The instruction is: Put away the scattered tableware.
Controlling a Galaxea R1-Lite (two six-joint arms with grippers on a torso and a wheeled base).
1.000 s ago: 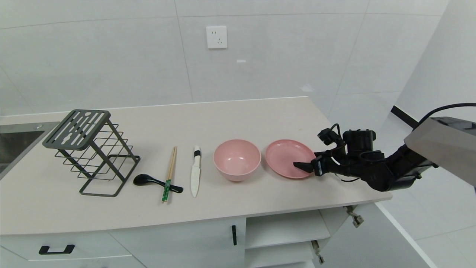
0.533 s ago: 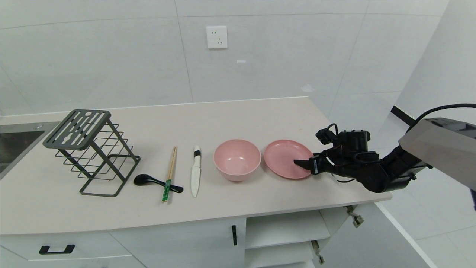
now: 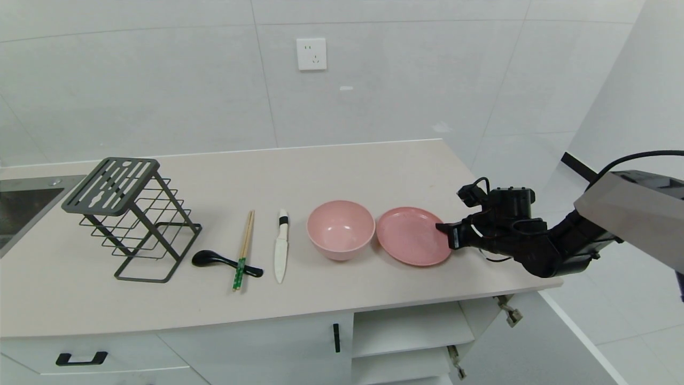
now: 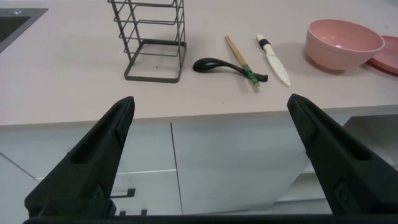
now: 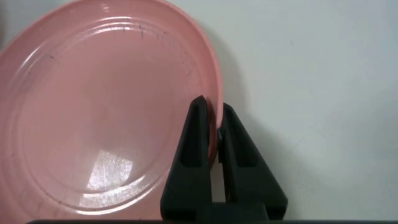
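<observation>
A pink plate (image 3: 411,236) lies on the counter to the right of a pink bowl (image 3: 340,229), nearly touching it. My right gripper (image 3: 444,231) is at the plate's right rim, and in the right wrist view the gripper (image 5: 211,127) is shut on that rim of the plate (image 5: 106,118). A white knife (image 3: 281,246), wooden chopsticks (image 3: 244,246) and a black spoon (image 3: 214,259) lie left of the bowl. My left gripper (image 4: 211,102) hangs open and holds nothing in front of the counter, facing the spoon (image 4: 217,64) and bowl (image 4: 344,43).
A dark wire rack (image 3: 128,214) stands at the counter's left, with a sink (image 3: 21,206) beyond it. The counter's right edge is just behind the right gripper. Open shelves (image 3: 411,326) sit under the counter at the right.
The right gripper's fingers drew back from over the plate to its right rim and shut on it. The plate shifted slightly left toward the bowl.
</observation>
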